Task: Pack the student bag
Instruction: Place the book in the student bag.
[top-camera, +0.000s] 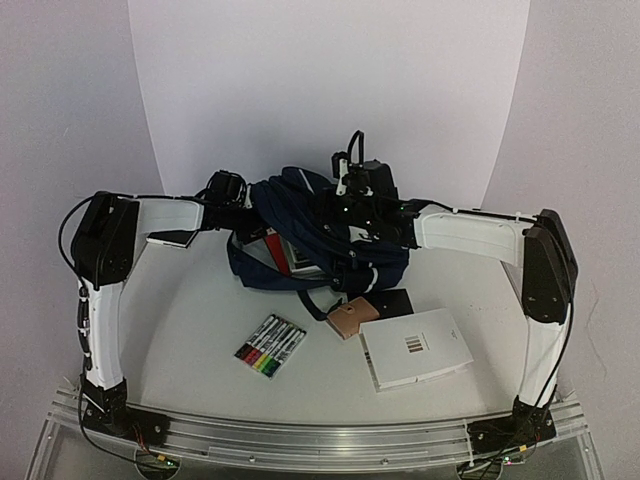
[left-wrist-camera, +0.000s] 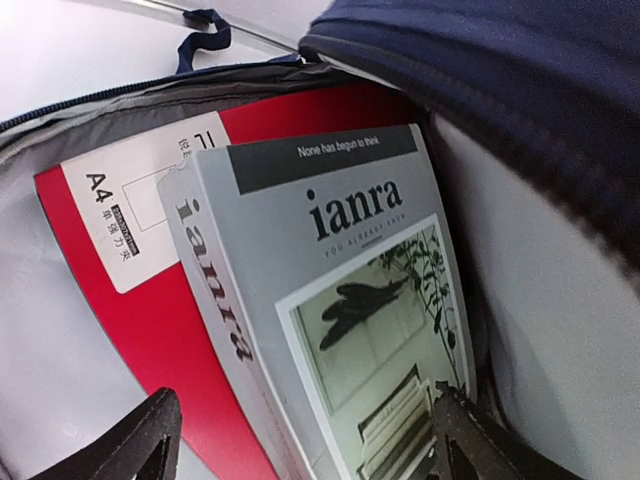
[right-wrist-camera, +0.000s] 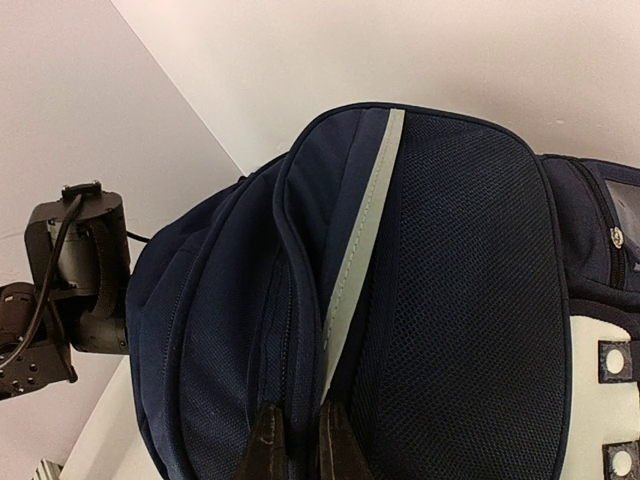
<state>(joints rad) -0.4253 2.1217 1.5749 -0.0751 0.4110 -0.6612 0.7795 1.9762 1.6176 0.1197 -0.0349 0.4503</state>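
While the right gripper (right-wrist-camera: 300, 452) pinches a fold of the soft, floppy student bag (top-camera: 290, 200) at mid-frame, apparently propping its mouth, the left gripper (left-wrist-camera: 308, 440) stands spread astride a grey book (left-wrist-camera: 330, 300) inside; rim fabric looks the surest hold.

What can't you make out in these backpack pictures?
Top external: inside of navy-blue fabric backpack, mostly hidden by its own folds.
Left wrist: red A4 folder, mostly covered by grey ianra book; both cut off below.
Right wrist: only outer fabric shows; opening out of view.
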